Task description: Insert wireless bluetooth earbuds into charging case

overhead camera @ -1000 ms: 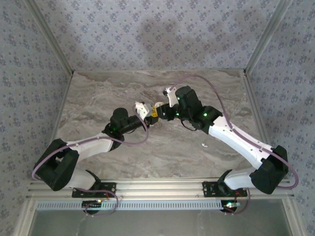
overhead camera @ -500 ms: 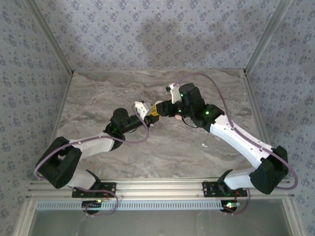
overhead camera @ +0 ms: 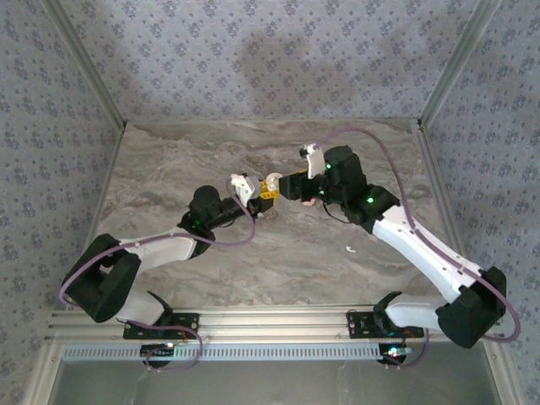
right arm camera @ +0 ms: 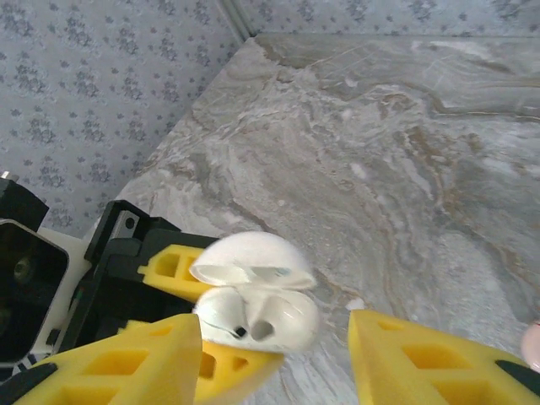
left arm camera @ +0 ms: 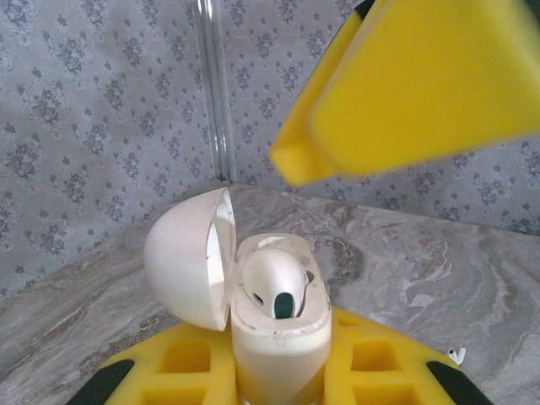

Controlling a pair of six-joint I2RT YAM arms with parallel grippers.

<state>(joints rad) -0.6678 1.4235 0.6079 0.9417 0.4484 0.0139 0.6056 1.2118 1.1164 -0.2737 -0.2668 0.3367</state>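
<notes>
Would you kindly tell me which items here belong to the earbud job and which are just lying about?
Job: charging case, lid open, in left gripper; seated earbud inside; loose earbud on table.
Lying about: small pinkish object near right gripper.

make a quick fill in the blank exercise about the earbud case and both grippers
1. The left gripper is shut on the charging case, whose lid is ____.
2. Seated in the case is ____ earbud.
3. The right gripper, jaws apart beside the case, holds ____.
4. A loose earbud lies on the table, nearer the ____ arm's base.

Missing words: open; one; nothing; right
</notes>
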